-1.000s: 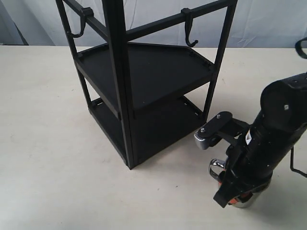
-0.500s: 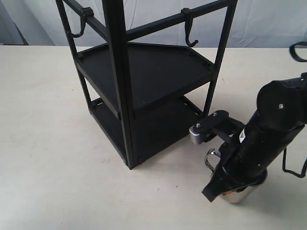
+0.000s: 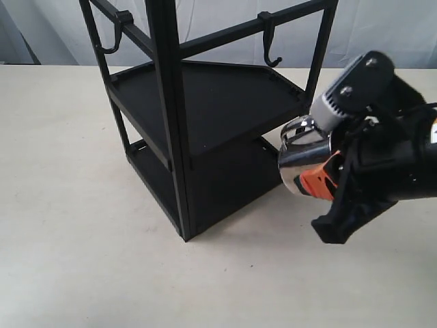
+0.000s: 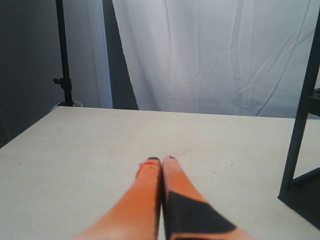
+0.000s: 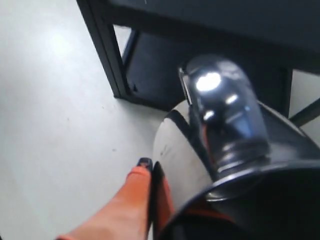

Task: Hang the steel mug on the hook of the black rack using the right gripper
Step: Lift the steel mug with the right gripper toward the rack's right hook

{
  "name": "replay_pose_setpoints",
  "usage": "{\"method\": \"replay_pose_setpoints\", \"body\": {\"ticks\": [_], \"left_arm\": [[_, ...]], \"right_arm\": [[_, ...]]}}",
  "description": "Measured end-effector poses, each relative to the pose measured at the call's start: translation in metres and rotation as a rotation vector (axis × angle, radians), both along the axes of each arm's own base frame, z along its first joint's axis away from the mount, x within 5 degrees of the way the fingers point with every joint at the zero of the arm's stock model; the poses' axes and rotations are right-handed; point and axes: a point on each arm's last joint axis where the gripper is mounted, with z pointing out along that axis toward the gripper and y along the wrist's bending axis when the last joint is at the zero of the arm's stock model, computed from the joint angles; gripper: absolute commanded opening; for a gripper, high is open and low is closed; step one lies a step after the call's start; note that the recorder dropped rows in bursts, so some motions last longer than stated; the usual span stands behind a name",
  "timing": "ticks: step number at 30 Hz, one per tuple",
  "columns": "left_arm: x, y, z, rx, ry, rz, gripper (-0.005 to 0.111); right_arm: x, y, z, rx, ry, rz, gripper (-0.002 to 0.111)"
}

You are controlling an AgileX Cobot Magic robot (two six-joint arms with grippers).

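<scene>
Beside the black rack [image 3: 205, 123] my right gripper [image 3: 326, 179] clamps the steel mug [image 3: 300, 156] off the table [image 3: 68, 205] (tilted); left gripper [image 4: 161, 161] fingers pressed together.

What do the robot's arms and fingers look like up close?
The right gripper sits on a bulky black arm, with a grey ribbed block near its tip and a small white label on its side. Its fingers are long, flat and tapered, covered in orange with dark tips. The left gripper has the same orange fingers, one bearing a black patch; no cables show clearly.
</scene>
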Motion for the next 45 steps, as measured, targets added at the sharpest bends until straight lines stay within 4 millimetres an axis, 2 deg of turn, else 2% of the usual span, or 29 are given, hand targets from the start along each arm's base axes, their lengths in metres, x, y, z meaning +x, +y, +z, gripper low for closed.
{"method": "replay_pose_setpoints", "body": {"ticks": [5,9,14,16,20,25,36,45], "left_arm": [[0.000,0.000,0.000,0.000,0.000,0.000,0.001],[0.000,0.000,0.000,0.000,0.000,0.000,0.001],[0.000,0.000,0.000,0.000,0.000,0.000,0.001],[0.000,0.000,0.000,0.000,0.000,0.000,0.001],[0.000,0.000,0.000,0.000,0.000,0.000,0.001],[0.000,0.000,0.000,0.000,0.000,0.000,0.001],[0.000,0.000,0.000,0.000,0.000,0.000,0.001],[0.000,0.000,0.000,0.000,0.000,0.000,0.001]], "right_arm": [[-0.001,-0.012,0.010,0.138,0.058,-0.007,-0.001],[0.007,-0.023,0.006,0.220,0.172,-0.006,-0.001],[0.021,-0.030,0.000,0.406,0.268,0.145,-0.001],[0.032,-0.033,-0.004,0.482,0.270,0.157,-0.001],[0.052,-0.042,-0.023,0.497,0.292,0.127,-0.001],[0.062,-0.042,-0.037,0.495,0.300,0.147,-0.001],[0.086,-0.041,0.001,0.498,0.177,0.162,-0.001],[0.088,-0.042,0.007,0.484,0.205,0.140,-0.001]]}}
